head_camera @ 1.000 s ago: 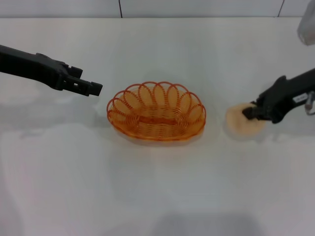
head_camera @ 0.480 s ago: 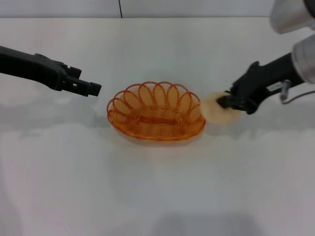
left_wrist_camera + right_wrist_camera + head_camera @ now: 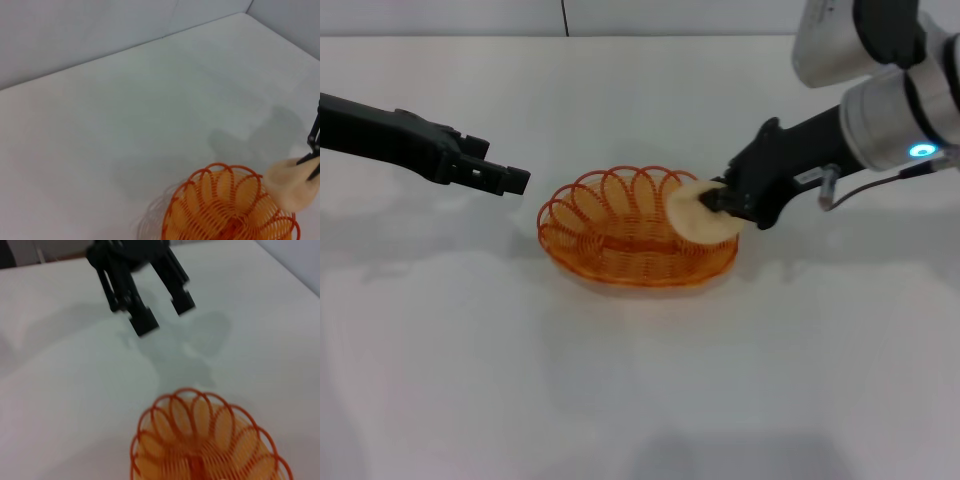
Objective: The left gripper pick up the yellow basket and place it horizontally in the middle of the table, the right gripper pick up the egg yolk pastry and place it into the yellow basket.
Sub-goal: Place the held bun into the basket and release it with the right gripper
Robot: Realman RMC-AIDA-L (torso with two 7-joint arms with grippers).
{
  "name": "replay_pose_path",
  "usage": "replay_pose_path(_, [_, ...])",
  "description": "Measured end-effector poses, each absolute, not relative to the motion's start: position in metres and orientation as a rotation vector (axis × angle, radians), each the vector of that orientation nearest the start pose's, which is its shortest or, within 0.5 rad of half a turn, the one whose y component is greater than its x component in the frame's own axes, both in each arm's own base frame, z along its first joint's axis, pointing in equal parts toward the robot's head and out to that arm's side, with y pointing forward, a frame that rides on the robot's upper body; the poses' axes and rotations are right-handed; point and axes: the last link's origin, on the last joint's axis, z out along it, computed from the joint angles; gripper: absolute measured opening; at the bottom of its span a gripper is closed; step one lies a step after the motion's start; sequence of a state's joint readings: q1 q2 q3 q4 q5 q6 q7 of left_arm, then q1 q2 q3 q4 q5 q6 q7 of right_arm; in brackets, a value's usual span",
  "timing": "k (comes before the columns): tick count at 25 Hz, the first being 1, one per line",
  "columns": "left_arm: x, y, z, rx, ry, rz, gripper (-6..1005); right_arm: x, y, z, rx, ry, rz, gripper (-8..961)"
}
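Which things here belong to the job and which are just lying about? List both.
Job: orange basket on the table; egg yolk pastry, held by the right gripper over the basket's right rim; left gripper, open, to the basket's left.

Lying about: nothing visible.

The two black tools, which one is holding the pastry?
The right tool, over the basket's right rim, grips the pastry. The left tool hangs open and empty beside the basket.

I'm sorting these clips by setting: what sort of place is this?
Probably a robot test bench, not a kitchen: a plain white table against a bare grey wall holds only an orange wire basket, with a round pale pastry held over its rim by the right gripper. The left gripper hovers alongside.
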State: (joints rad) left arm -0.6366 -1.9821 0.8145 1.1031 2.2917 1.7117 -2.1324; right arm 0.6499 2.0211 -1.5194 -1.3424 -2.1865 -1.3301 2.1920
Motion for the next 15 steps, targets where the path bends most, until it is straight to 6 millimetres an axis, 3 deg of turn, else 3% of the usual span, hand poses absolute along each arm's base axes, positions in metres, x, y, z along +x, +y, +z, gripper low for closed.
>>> replay_pose_path(15, [-0.218,0.368,0.078,-2.718,-1.006,-0.154,886,0.098,0.374,-0.052,-2.886,0.197,-0.051,43])
